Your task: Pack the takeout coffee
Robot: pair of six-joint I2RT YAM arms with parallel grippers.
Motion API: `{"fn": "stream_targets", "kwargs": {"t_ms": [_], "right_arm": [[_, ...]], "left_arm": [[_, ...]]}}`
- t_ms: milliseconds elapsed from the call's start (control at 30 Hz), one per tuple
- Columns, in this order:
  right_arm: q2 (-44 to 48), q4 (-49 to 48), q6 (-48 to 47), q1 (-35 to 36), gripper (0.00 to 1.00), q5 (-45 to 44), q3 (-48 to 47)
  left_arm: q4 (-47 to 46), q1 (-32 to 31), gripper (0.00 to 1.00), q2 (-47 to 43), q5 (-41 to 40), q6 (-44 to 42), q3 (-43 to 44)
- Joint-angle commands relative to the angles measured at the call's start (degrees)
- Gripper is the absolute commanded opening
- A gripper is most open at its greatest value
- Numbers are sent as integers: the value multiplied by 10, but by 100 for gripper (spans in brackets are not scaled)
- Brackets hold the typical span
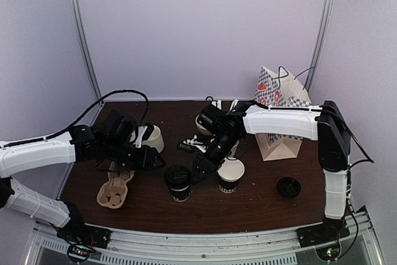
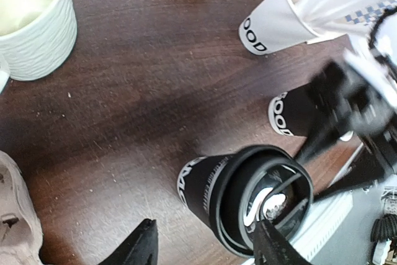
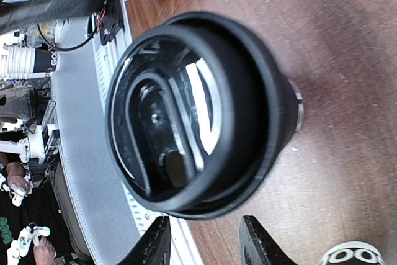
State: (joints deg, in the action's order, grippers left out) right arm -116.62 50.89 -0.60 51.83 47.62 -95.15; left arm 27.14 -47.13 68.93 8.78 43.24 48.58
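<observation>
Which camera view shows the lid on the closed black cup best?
The right wrist view: the lid fills the frame, seen almost straight on, so its rim and moulding are clear. The left wrist view shows it slanted at the bottom edge. The top view shows it small and dark.

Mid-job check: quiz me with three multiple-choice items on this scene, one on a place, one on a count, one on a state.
1. Where is the loose lid? A on the table, right of the open cup; B on the open cup; C at the far left edge.
2. How many black cups wear lids? A none; B one; C two.
3. The paper bag: A lies flat; B stands upright; C is upside down.
A: it lies alone on the wood. B: only the lidded cup is capped. B: its handles point up.
</observation>
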Motion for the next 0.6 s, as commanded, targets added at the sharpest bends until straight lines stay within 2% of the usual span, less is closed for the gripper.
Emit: {"fn": "stream_targets", "kwargs": {"t_ms": [0,333,567], "right_arm": [[18,-10,6,16,42,11,9],[2,-10,31,17,45,11,-11],[-12,-2,35,17,46,11,-26]], "left_arm": [[-16,13,54,36,6,-2,28],[-76,31,50,74,70,-5,24],[-76,31,49,92,83,-8,23]]}}
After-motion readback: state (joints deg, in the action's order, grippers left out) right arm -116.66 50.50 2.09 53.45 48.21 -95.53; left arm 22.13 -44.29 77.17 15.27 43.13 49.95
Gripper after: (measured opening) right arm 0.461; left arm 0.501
